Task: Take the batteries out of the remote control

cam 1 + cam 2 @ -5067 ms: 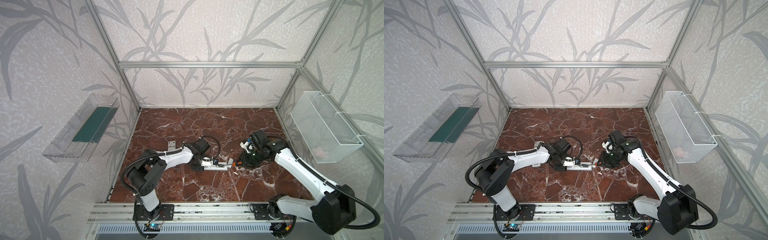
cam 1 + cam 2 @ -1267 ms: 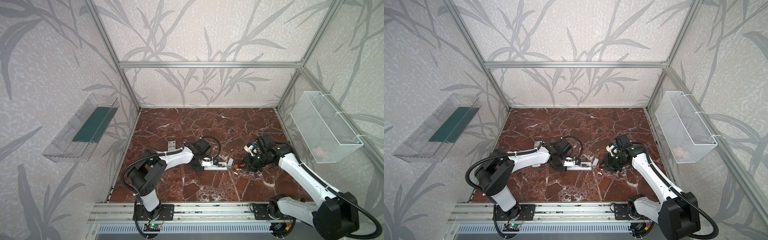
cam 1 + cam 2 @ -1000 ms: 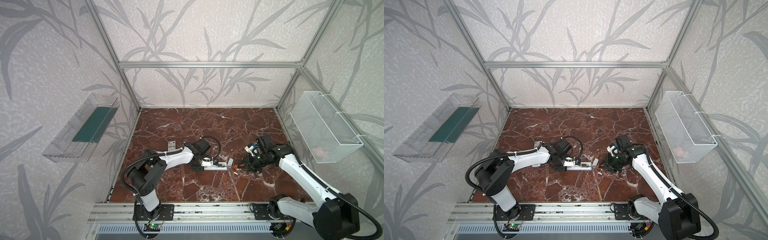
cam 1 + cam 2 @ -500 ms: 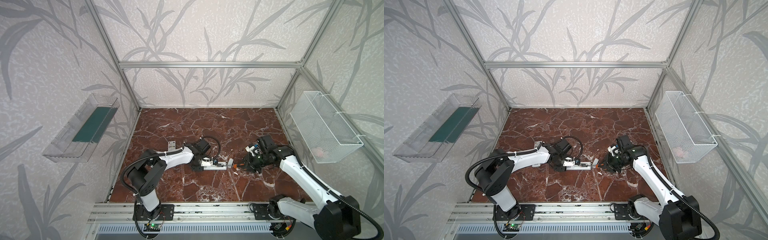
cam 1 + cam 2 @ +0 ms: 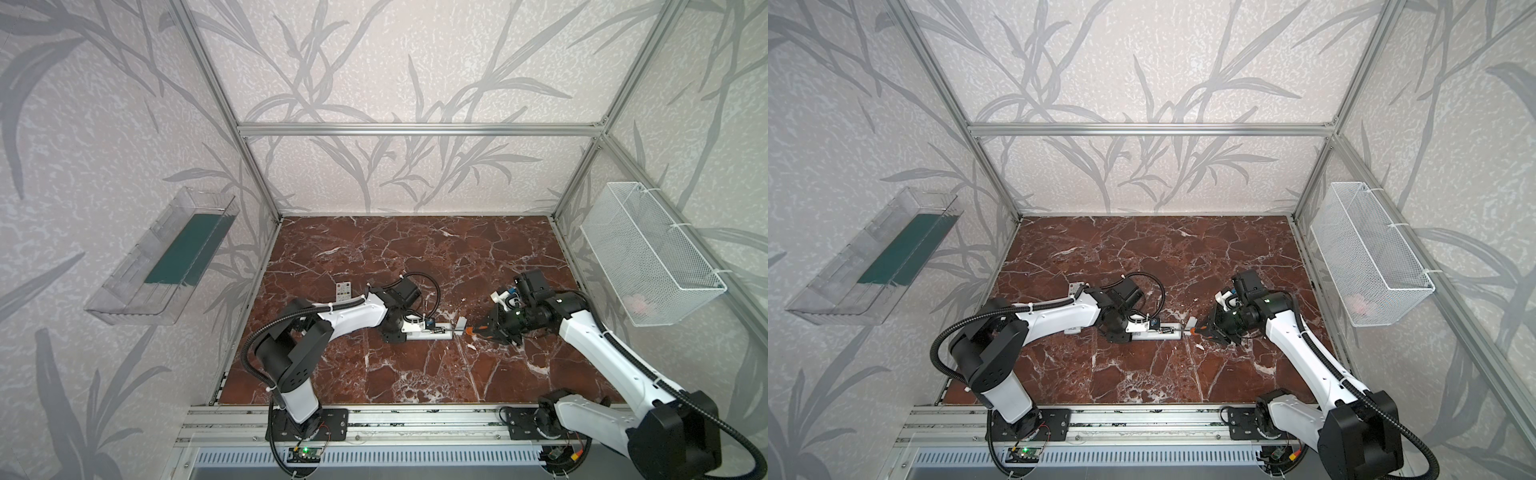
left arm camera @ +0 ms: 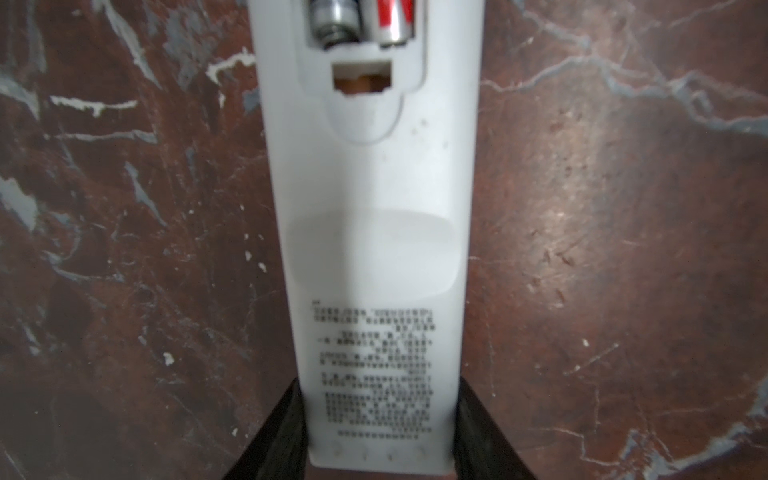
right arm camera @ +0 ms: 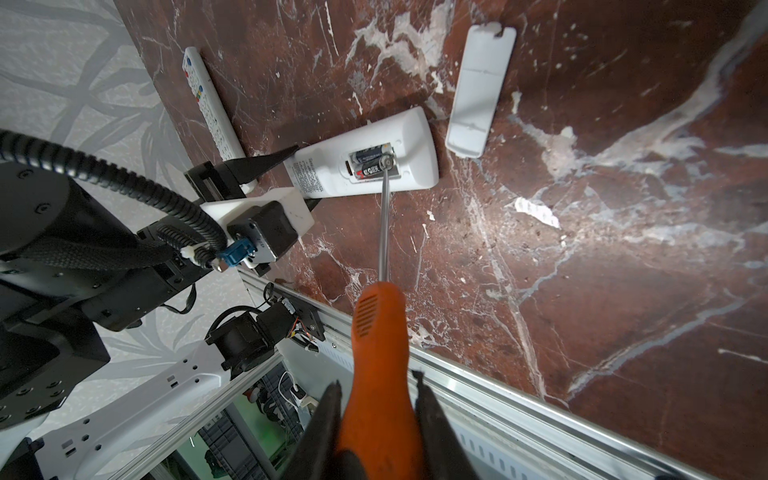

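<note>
While both batteries [image 7: 371, 163] lie side by side in the open compartment of the white remote control [image 7: 411, 137], the metal tip of an orange-handled screwdriver [image 7: 377, 328] meets the end of one of them. This is at the end of the compartment nearest the remote's rounded end. The batteries are dark with silver ends.

The remote control lies face down near the middle of the table [image 7: 623, 291], a red-brown marble surface with white veins. The left gripper [image 6: 379, 388] clamps the remote's other end, the one with small printed text. Its two black fingers press on the long sides, held part way apart by the remote's width. The right gripper [image 7: 376, 380] is closed tight on the screwdriver's handle, one black finger on each side, and the shaft reaches out from it to the compartment. In both top views the two grippers face each other along the remote, the left arm coming from the left and the right arm from the right.

Just beside the remote's rounded end lies the loose white battery cover [image 7: 478, 87]. A second white remote [image 5: 343, 291], buttons up, lies near the table's left edge, behind the left arm. A clear plastic tray [image 5: 162, 257] hangs on the left wall and a white wire basket [image 5: 648, 257] on the right wall.
</note>
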You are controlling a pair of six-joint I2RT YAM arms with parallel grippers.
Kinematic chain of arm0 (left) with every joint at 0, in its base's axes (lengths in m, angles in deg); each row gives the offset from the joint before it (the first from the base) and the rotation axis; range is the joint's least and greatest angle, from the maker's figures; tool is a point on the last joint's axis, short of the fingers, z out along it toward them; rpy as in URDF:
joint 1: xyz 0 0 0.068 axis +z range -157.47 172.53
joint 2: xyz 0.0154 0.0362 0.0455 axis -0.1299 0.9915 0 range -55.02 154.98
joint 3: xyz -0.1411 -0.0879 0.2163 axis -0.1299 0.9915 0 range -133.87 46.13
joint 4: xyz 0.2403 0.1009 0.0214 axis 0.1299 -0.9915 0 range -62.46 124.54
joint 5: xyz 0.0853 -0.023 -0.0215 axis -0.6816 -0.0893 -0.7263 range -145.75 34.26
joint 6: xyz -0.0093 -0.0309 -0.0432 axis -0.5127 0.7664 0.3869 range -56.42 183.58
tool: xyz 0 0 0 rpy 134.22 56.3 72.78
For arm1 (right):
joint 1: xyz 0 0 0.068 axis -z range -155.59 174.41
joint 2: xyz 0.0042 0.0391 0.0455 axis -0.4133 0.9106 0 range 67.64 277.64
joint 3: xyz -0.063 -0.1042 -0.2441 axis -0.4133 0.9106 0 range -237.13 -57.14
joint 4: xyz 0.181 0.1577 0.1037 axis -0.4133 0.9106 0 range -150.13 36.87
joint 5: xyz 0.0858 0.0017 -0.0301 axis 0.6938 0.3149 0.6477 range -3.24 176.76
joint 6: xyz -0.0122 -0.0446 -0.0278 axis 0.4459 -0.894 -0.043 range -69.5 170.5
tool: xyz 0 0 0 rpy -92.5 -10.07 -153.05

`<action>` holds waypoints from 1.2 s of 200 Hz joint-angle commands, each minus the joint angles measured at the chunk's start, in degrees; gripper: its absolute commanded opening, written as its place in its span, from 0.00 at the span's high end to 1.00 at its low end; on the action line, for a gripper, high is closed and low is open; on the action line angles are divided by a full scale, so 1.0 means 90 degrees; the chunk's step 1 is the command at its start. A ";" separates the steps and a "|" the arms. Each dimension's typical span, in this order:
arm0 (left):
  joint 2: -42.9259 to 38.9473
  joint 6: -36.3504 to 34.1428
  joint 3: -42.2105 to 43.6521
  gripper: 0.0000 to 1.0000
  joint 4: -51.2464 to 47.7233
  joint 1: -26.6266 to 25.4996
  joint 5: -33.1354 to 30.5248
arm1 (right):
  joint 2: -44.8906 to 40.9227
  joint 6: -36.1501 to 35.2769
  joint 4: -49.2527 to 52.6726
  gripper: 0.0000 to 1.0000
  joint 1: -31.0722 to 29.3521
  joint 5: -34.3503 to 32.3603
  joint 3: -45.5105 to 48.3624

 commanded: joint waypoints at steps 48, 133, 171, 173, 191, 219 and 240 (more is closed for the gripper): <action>0.0320 -0.0178 0.0214 1.00 -0.0212 -0.0060 -0.0045 | -0.0041 -0.0120 -0.0734 1.00 -0.0116 0.0928 -0.0194; 0.0326 -0.0174 0.0221 1.00 -0.0203 -0.0046 -0.0035 | -0.0173 -0.0314 -0.0349 1.00 -0.0116 0.0673 -0.0280; 0.0281 -0.0138 0.0169 1.00 -0.0183 -0.0050 -0.0102 | 0.0026 -0.1421 0.0863 1.00 -0.0116 -0.0401 -0.0750; 0.0279 -0.0135 0.0170 1.00 -0.0178 -0.0049 -0.0103 | 0.0027 -0.1438 0.0884 1.00 -0.0116 -0.0423 -0.0756; 0.0176 -0.0039 0.0082 1.00 -0.0276 -0.0049 0.0019 | 0.0017 -0.1589 0.1028 1.00 -0.0116 -0.0723 -0.0798; -0.0097 0.0180 -0.0095 1.00 -0.0586 -0.0031 0.0359 | -0.0021 -0.1757 0.1119 1.00 -0.0116 -0.0919 -0.0851; -0.0158 0.0105 0.0013 1.00 -0.0550 -0.0032 0.0263 | 0.0003 -0.1852 0.1113 1.00 -0.0116 -0.0941 -0.0873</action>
